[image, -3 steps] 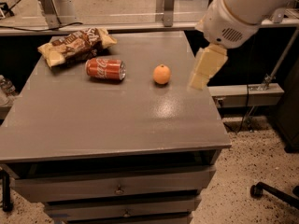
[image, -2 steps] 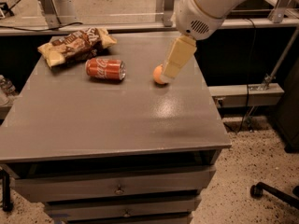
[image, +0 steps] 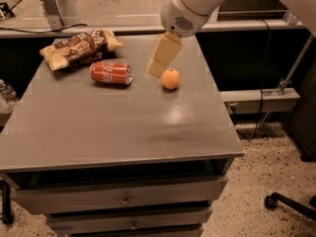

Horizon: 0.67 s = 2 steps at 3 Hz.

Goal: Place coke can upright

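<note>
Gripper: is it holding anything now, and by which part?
Nothing is held. The gripper hangs between the coke can, lying on its side, and the orange, gripping neither.

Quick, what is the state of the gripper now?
Gripper: open or closed cannot be told; it hangs over the table between the coke can and the orange.

A grey table with 2 drawers bears a snack bag at far left and 1 orange, just beside the gripper hanging over its far middle.
</note>
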### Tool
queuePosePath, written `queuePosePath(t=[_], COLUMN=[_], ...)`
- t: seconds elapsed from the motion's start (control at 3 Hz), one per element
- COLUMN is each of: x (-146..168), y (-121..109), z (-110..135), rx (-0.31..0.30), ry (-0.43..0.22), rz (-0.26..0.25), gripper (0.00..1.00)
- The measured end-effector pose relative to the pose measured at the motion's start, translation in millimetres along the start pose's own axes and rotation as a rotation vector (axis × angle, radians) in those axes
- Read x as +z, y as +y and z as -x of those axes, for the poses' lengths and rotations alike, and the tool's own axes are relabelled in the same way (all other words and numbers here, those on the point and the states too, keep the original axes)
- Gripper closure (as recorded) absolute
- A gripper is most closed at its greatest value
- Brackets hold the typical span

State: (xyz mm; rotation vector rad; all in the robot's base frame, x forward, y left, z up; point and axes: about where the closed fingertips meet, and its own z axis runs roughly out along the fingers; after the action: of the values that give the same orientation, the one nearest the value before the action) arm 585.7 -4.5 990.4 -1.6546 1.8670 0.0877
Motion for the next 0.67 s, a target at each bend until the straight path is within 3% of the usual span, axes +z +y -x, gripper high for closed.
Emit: queuePosePath(t=[0.33, 0.67], x=[2, 29], y=[-2, -7], z=[3, 25], rx=[-0.011, -0.035], ry=[-0.009, -0.051], rz=[0.007, 0.027], gripper=[0.0, 0.0])
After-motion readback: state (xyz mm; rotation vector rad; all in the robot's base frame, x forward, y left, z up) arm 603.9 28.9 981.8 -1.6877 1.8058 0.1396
